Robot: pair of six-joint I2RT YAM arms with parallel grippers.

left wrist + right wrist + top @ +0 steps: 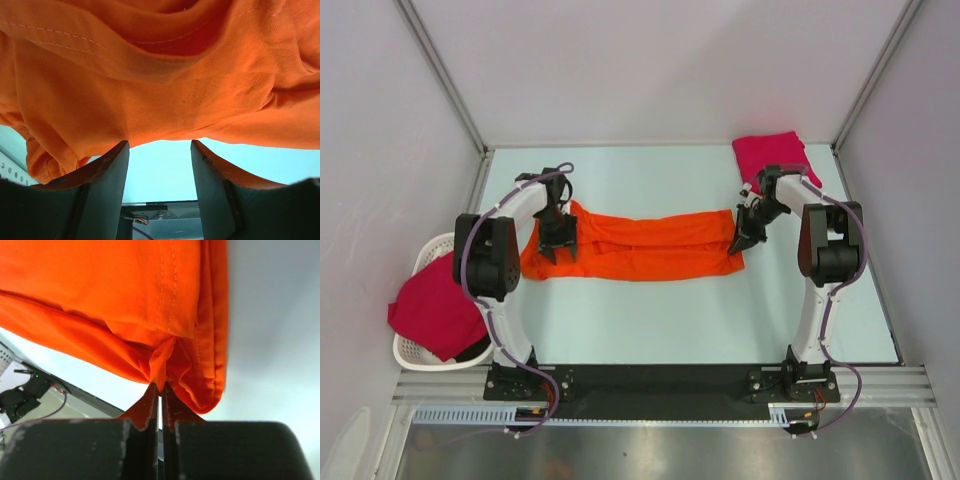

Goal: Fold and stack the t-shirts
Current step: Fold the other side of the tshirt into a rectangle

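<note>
Orange t-shirt (640, 245): right gripper (738, 243) pinches 3 o'clock hem; left gripper (558, 248) gapes at 9 o'clock, should bite before lifting.

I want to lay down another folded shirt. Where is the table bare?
Bare: the near strip of table between the orange shirt and the arm bases, and the far strip behind that shirt, left of the folded pink shirt. Crowded: the middle band, with the left gripper and right gripper at the shirt's ends.

Table (670, 320): orange t-shirt (650, 245) spread; crimson t-shirt (770, 155) far right.
</note>
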